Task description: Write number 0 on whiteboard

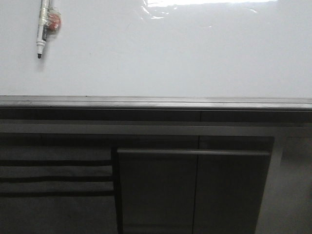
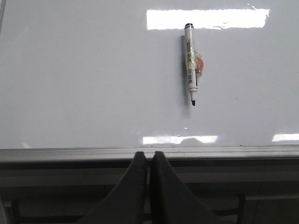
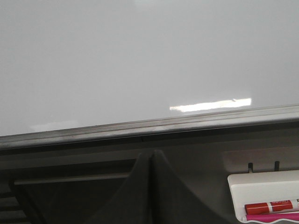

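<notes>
The left tool [image 2: 149,161] was seen with its two dark fingers pressed together, nothing between them, held just in front of the grey metal strip [image 2: 93,153] at the whiteboard's edge. The right tool [image 3: 153,161] was likewise closed, its fingers meeting along a thin seam, empty, and also placed before that strip.

No drawn 0 could be found on the whiteboard [image 1: 185,58]; its glossy white surface was seen unmarked in all three views, with bright glare patches near the far edge and along the strip. A black-tipped marker [image 1: 43,27] was seen lying on the board at the robot's far left, uncapped tip pointing toward the strip, with a small reddish blob wrapped in clear tape at its side. It lay well apart from both tools.

Below the strip, dark grey cabinet fronts [image 1: 195,190] were visible. In the right wrist view a white tray [image 3: 266,193] was seen hung on the cabinet, holding a red marker [image 3: 271,206] above something pink.
</notes>
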`<state>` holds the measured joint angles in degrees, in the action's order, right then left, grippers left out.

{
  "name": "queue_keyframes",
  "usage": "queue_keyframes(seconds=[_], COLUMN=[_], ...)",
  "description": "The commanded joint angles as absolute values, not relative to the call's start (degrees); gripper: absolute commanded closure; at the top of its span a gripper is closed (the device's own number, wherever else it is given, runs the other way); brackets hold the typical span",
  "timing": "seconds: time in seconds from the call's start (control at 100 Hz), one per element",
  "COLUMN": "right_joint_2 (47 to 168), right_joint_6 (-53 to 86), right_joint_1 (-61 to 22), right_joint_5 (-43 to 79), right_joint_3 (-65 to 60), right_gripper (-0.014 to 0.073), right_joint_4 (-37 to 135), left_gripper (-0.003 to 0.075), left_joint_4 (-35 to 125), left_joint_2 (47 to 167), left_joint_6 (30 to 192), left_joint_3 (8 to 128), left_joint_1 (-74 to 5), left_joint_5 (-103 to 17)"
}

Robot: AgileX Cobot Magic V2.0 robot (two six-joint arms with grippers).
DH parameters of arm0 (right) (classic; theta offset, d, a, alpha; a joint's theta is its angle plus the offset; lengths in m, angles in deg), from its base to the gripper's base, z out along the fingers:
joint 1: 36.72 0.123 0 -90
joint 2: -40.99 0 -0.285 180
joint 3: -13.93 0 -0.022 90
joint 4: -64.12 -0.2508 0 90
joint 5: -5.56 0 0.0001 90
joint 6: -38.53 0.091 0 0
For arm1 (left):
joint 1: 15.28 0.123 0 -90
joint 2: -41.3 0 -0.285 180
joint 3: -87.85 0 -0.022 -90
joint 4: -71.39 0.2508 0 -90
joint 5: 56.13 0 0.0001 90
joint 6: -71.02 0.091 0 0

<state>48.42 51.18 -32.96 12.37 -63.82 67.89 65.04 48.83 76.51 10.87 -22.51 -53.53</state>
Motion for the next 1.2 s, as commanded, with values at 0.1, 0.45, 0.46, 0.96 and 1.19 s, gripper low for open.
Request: queue_keyframes(seconds=[0.1,0.45,0.46,0.96,1.19], right_joint_2=[47.2,47.2,47.2,47.2,47.2], right_joint_6=[51.1,51.1,51.1,51.1,51.1], right_joint_1=[-33.4,-33.4,-33.4,-33.4,-33.4], right_joint_5=[7.9,7.9,7.9,7.5,7.5], right_joint_3=[-64.5,-64.5,-64.5,-64.5,-64.5], right_gripper=[0.0666,0.0666,0.0666,0.0666,0.0666], right_joint_4=[68.1,68.1,68.1,68.1,73.3], left_gripper=[0.0741,0.0741,0.0741,0.0741,0.0741], left_joint_4=[64.8,64.8,64.8,64.8,64.8], left_joint_2=[47.2,47.2,47.2,47.2,47.2], left_joint_6=[76.3,76.3,76.3,76.3,76.3], left_joint_3=[9.5,9.5,9.5,9.5,9.5], left_joint_1=[-22.8,-22.8,-22.8,-22.8,-22.8], left_joint_5=[-57.6,-57.6,-57.6,-58.1,-58.4])
